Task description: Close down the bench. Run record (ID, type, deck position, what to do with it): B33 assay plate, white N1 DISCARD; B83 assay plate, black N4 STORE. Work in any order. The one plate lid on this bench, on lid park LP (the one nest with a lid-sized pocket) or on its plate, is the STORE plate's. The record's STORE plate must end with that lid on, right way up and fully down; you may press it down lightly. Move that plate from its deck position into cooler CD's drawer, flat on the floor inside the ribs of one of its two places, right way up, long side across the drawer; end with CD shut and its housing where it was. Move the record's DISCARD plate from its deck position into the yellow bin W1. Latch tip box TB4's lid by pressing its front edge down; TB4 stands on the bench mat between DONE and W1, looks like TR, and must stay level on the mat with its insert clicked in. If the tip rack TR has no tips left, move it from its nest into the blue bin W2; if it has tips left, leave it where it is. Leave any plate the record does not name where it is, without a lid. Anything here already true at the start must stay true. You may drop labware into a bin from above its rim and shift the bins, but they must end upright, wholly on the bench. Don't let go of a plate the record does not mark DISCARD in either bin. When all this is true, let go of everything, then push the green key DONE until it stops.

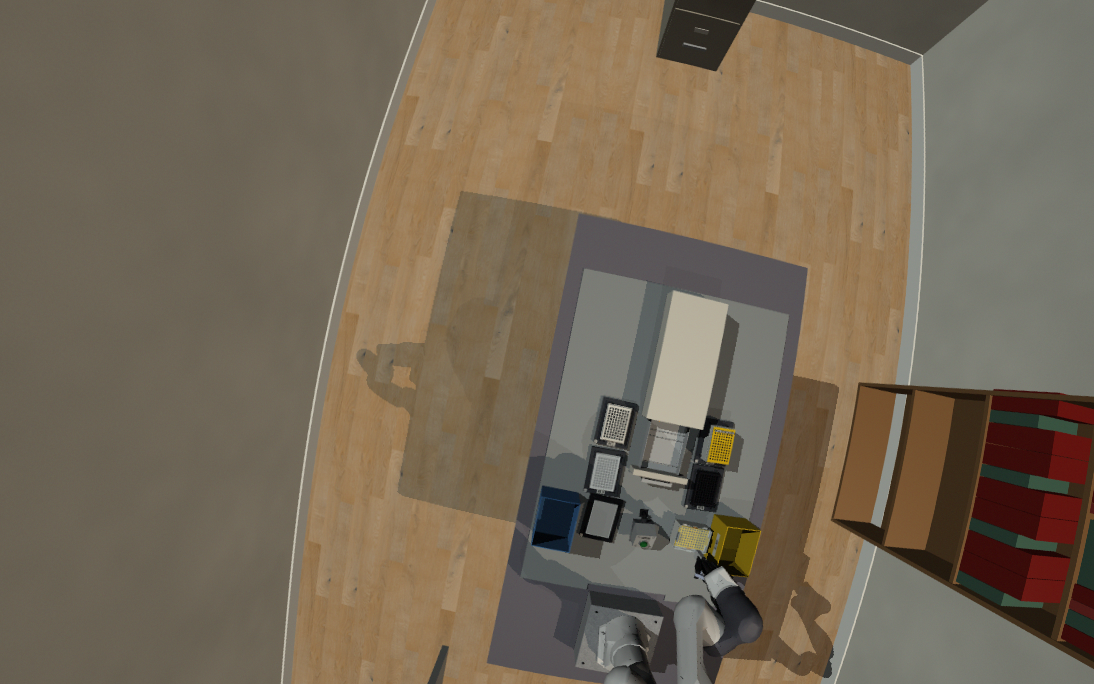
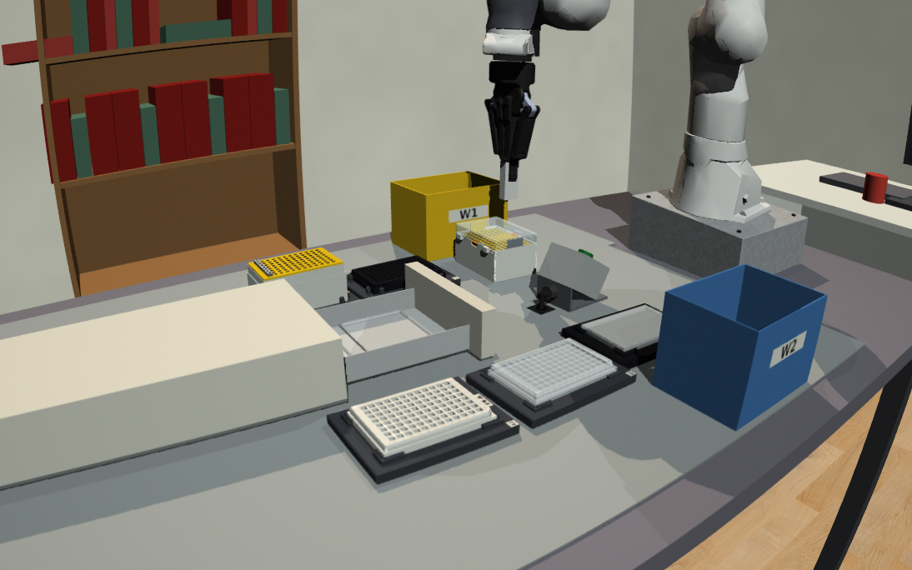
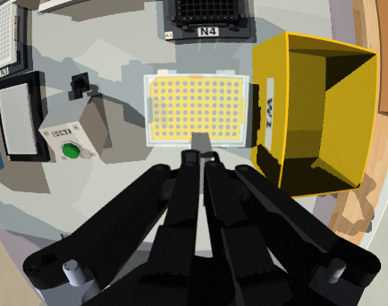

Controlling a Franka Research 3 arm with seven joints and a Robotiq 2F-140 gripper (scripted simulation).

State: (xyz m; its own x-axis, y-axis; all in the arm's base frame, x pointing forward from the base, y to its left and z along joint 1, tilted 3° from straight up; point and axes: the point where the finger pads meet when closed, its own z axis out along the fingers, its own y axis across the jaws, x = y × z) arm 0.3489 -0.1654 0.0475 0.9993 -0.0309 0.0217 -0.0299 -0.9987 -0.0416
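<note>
My gripper (image 2: 508,185) is shut and empty. It hangs a little above the near edge of tip box TB4 (image 2: 494,247), which stands on the mat with a clear lid over yellow tips (image 3: 197,110). The yellow bin W1 (image 2: 445,208) stands right beside it. The white plate (image 2: 418,416) sits on its nest at the near side. The plate lid (image 2: 622,327) lies on the lid park. Cooler CD (image 2: 133,368) has its drawer (image 2: 388,329) pulled open and empty. Tip rack TR (image 2: 296,263) shows a yellow top.
The green DONE key (image 3: 69,151) sits on a sloped grey box left of TB4. A clear plate (image 2: 550,368) sits on a nest between the white plate and the lid park. The blue bin W2 (image 2: 743,340) stands near the bench's edge. My arm's base (image 2: 718,233) is behind.
</note>
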